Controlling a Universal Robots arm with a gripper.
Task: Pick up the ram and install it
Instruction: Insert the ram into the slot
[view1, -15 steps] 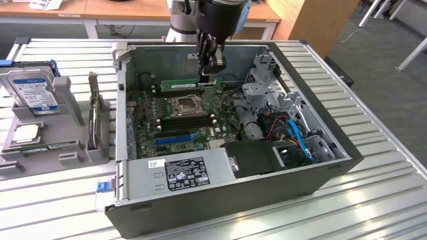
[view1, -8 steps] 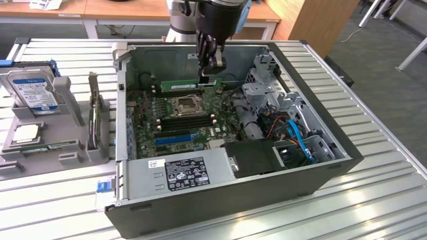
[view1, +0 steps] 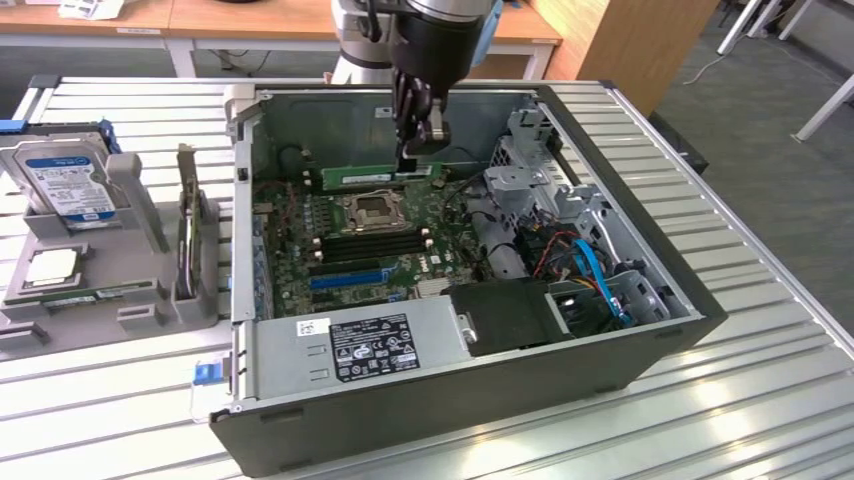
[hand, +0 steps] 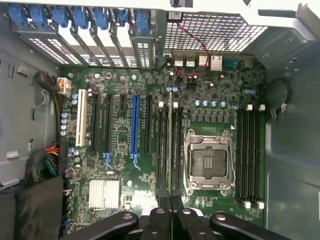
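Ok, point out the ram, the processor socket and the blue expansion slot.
ram (view1: 355, 177), exterior view, middle of the green board's face.
processor socket (hand: 209, 162), wrist view, centre, inside its metal frame.
blue expansion slot (hand: 135, 125), wrist view, midway along its length.

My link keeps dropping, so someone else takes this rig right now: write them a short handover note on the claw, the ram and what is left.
Claw: shut on the ram, gripping it near one end and holding it level.
Ram: raised inside the open computer case, lined up over the black memory slots between the processor socket and the blue slot.
Done: pick-up.
Left: seating; the ram looks clear of the slots, not pressed in yet.
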